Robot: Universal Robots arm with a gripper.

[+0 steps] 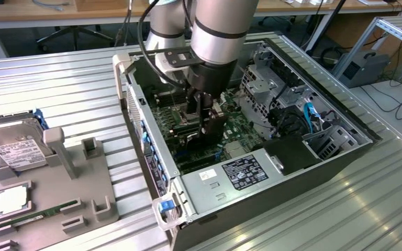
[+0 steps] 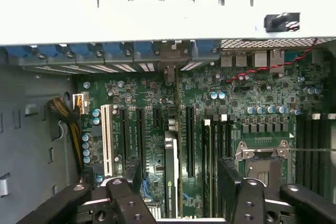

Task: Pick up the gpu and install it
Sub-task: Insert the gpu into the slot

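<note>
the open computer case (image 1: pixel 257 172) leaves access only from above, and the arm's gripper (image 1: pixel 207 125) already fills the gap over the motherboard (image 2: pixel 262 93), jaws spread wide. the gpu (image 2: pixel 170 174) stands on edge in its slot between the fingers (image 2: pixel 233 182), with neighbouring slots close on either side. the drive cage (image 1: pixel 264 86) and power supply (image 1: pixel 246 172) hem the bay (blue cables (image 1: pixel 309 115) lie beside them).

Ribbed metal worktable (image 1: pixel 61 89); wooden desk (image 1: pixel 61 10) behind, office chair (image 1: pixel 71 32), cables on floor (image 1: pixel 397 104).
</note>
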